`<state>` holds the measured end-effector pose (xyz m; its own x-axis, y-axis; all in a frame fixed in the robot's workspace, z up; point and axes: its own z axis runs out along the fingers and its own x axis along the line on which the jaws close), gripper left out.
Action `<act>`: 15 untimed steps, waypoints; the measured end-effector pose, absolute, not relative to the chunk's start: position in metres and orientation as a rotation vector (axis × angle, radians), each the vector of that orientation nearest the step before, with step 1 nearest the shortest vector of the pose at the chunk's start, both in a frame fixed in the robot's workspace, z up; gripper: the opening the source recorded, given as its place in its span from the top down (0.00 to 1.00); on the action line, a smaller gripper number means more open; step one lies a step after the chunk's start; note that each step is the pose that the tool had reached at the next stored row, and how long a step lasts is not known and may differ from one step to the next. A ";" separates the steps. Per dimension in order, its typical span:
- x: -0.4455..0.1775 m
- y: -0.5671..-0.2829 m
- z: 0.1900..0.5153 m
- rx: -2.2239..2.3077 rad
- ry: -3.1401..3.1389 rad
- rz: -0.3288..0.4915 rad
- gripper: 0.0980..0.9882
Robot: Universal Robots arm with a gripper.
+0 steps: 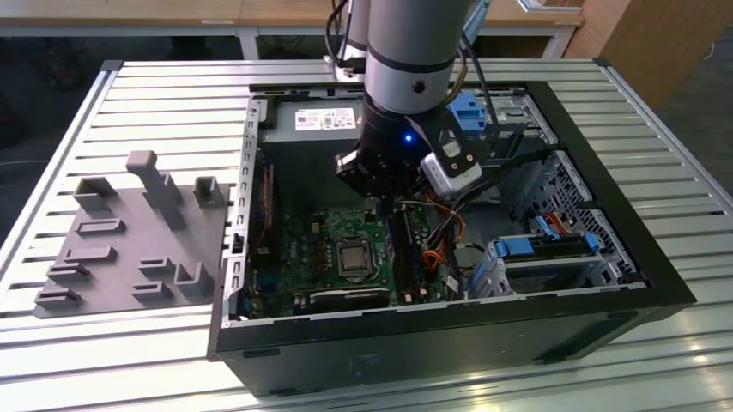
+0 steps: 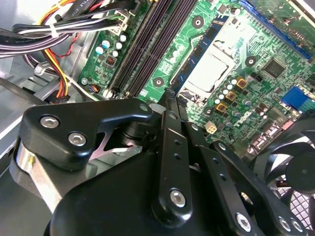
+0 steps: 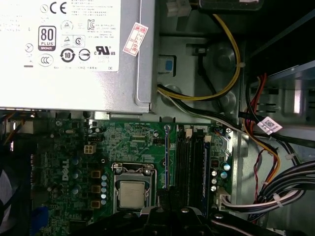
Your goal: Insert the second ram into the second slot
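The second ram (image 3: 167, 157) appears edge-on in the first wrist view as a thin blue stick held lengthwise above the green motherboard (image 3: 133, 142). It hangs between the CPU socket (image 3: 132, 192) and the black ram slots (image 3: 189, 162), parallel to them. My gripper (image 3: 167, 204) is shut on the ram's near end. In the second wrist view the fingertips (image 2: 166, 101) meet over the board, a little to the socket side of the slots (image 2: 142, 49). In the exterior view the gripper (image 1: 390, 204) hovers low inside the open computer case, over the slots (image 1: 407, 257).
The power supply (image 3: 74, 54) lies beyond the far end of the board. Bundles of coloured cables (image 3: 256, 147) run beside the slots, and a fan (image 2: 295, 172) sits near the socket. A grey fixture plate (image 1: 132, 249) lies outside the case on the exterior view's left.
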<state>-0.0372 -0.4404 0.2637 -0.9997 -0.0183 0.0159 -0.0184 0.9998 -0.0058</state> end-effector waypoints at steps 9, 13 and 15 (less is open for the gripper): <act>-0.037 -0.440 0.261 0.029 -3.126 0.009 0.98; -0.037 -0.440 0.260 0.029 -3.126 0.009 0.98; -0.037 -0.440 0.259 0.029 -3.126 0.009 0.98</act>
<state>-0.0372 -0.4404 0.2593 -0.9997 -0.0183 0.0159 -0.0184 0.9998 -0.0058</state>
